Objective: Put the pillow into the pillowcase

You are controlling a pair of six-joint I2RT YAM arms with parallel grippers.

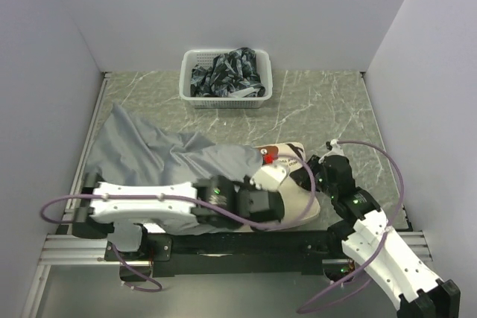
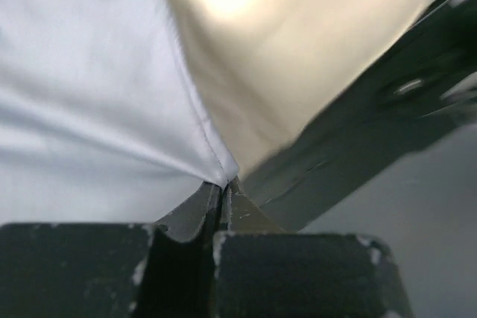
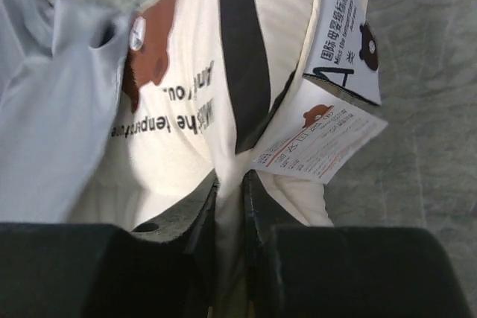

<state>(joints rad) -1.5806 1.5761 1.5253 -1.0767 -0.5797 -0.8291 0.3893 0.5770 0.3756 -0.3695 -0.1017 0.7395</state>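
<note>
The cream pillow (image 1: 302, 210), printed with a brown bear and black lettering, lies on the marbled bench (image 1: 328, 109), well to the arms' side of the white basket (image 1: 223, 100) and a little to its right. Only one end of it shows. The rest is covered by the wrinkled grey pillowcase (image 1: 149, 147), which spreads across the bench from the arms' side of the basket out to its left. The right hand (image 3: 231, 184) has its fingers around a fold of the pillow's cream fabric, just beside two printed tags (image 3: 320, 139) hanging from its edge. The left hand (image 2: 223, 199) is pinched tight on the stitched hem of the pillowcase, where grey cloth meets cream. In the basket sits a crumpled dark patterned cloth (image 1: 227, 72). Plain white walls stand behind the basket.
</note>
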